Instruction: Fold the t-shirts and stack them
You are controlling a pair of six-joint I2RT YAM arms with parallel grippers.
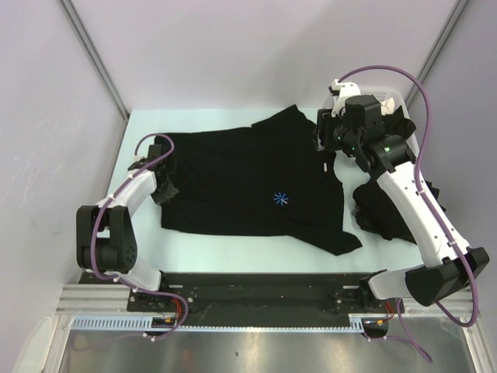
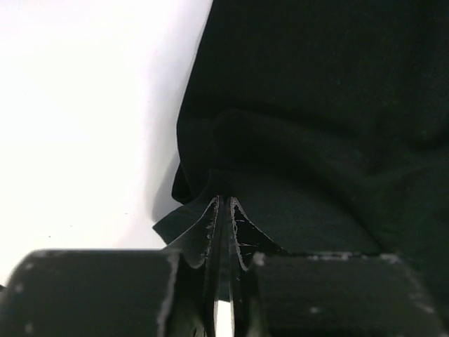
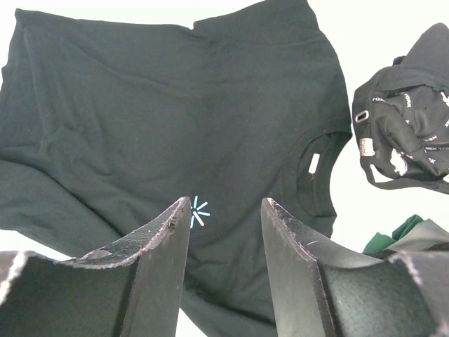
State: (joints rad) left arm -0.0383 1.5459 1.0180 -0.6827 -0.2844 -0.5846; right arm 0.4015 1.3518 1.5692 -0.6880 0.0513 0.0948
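A black t-shirt (image 1: 241,175) lies spread flat on the white table, its light-blue starburst mark (image 1: 280,199) facing up. My left gripper (image 1: 165,189) is at the shirt's left edge, shut and empty just above the cloth; the left wrist view shows the fingertips (image 2: 224,205) closed with black cloth (image 2: 316,126) below the tips. My right gripper (image 1: 326,144) is open and empty, hovering above the collar end. In the right wrist view the open right gripper (image 3: 224,203) frames the starburst (image 3: 198,210), with the white neck label (image 3: 313,163) to the right.
A white basket (image 1: 386,93) stands at the right, holding a heap of more black clothes (image 1: 384,210). The right wrist view shows a black garment with white print (image 3: 410,133) and a green piece (image 3: 393,235) there. Grey walls enclose the table.
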